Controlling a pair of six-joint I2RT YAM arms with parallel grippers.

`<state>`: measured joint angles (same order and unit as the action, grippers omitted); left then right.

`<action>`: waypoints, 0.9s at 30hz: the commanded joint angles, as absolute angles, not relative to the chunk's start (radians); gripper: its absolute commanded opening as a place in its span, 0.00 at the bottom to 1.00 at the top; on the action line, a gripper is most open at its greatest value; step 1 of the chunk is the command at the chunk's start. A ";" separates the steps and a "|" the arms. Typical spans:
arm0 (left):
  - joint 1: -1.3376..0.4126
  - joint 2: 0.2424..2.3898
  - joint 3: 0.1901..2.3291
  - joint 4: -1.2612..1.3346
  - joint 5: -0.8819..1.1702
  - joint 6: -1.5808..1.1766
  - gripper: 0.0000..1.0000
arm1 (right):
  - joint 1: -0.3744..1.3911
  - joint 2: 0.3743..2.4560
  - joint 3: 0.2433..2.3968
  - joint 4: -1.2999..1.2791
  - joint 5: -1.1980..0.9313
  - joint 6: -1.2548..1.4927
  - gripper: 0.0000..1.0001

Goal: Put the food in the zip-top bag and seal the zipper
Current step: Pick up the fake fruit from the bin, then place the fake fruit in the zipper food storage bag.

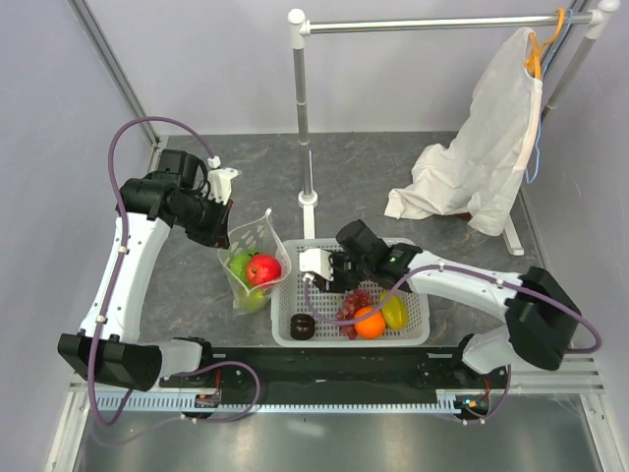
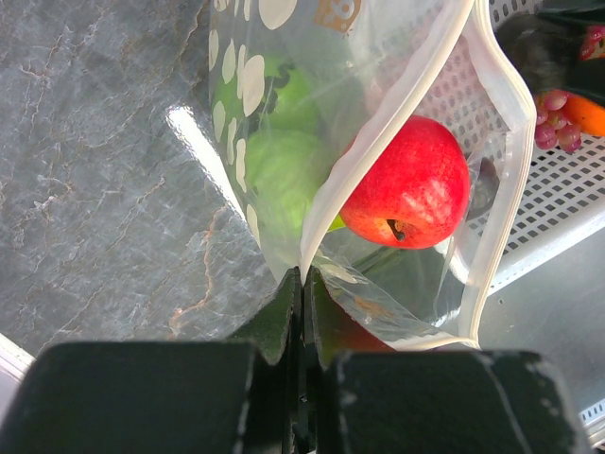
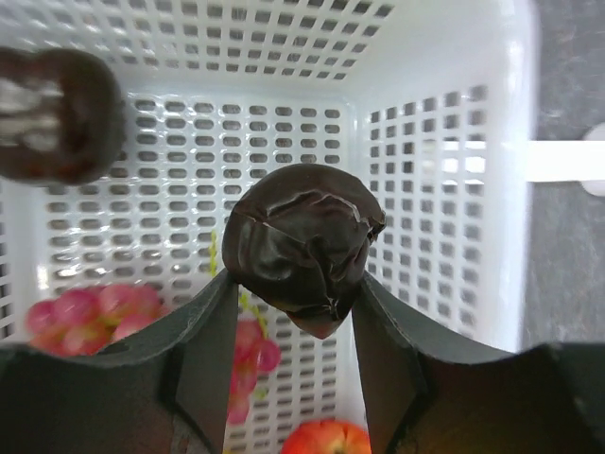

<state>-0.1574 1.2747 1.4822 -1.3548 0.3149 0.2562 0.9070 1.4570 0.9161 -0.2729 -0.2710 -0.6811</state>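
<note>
From above: shows the zip-top bag (image 1: 253, 230) standing open just beside the white basket (image 1: 418, 329), with a red apple (image 1: 263, 268) and green fruits (image 1: 241, 265) inside.

Left wrist: shows the left gripper (image 2: 304, 284) pinched tight on the bag's edge, by the zipper (image 2: 510, 90).

Right wrist: shows the right gripper (image 3: 295, 284) squeezing a dark brown piece (image 3: 302, 236) above the basket.

The zip-top bag (image 2: 236, 66) is seen as clear plastic printed with white round dots, and the zipper (image 2: 318, 218) is coloured whitish cream. A glossy red apple (image 2: 406, 184) and pale green fruits (image 2: 279, 165) are shown through it. A shiny dark brown piece (image 3: 304, 244) is set against the white mesh basket (image 3: 284, 57), where pinkish-red grapes (image 3: 85, 312), an orange fruit (image 1: 370, 323) and a yellow fruit (image 1: 395, 312) are coloured brightly. The table (image 2: 95, 189) is patterned in grey marble with pale veins.
</note>
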 commanded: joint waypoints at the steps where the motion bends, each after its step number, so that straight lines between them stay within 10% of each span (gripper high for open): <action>1: -0.158 1.267 1.479 -1.420 0.319 0.290 0.02 | 0.896 1.286 1.015 -0.379 -0.345 -0.594 0.43; 17: -0.158 1.293 1.491 -1.413 0.324 0.278 0.02 | 0.957 1.560 1.457 -0.265 -0.491 -0.344 0.43; 27: -0.158 1.295 1.494 -1.407 0.327 0.272 0.02 | 0.973 1.642 1.560 -0.255 -0.422 -0.227 0.94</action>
